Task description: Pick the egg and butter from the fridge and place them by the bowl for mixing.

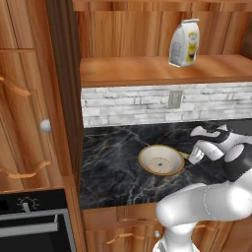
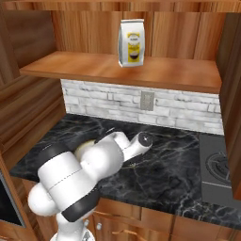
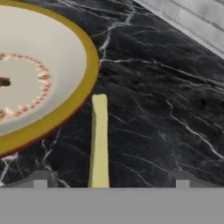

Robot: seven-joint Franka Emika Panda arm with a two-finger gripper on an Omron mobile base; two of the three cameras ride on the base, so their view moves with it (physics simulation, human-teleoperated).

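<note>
The butter (image 3: 99, 142), a narrow pale yellow block, lies flat on the black marble counter (image 3: 166, 109) directly ahead of the gripper (image 3: 111, 179), between the two finger tips and nearer the left one (image 3: 41, 179) as the hand view frames it. It touches neither tip; the jaws stand wide apart, released, with nothing held. The block's far end points away from the hand and sits just beside the tan rim of the bowl (image 3: 83, 83), which spreads ahead and to the left of the gripper in that view. The bowl's cream inside carries a ring of small reddish specks and a dark spot at its middle.

In the left base view the bowl (image 1: 161, 159) rests on the counter (image 1: 113, 157) just left of the white hand (image 1: 197, 156), with a sliver of the butter (image 1: 185, 154) showing between them. Beyond the hand runs a pale brick backsplash (image 1: 128, 104) with a wall socket (image 1: 174, 99). Above it, on a wooden shelf (image 1: 147, 69), stands a white-and-yellow bag (image 1: 184, 43), well away from the gripper. In the right base view the arm covers most of the bowl (image 2: 84, 148).
</note>
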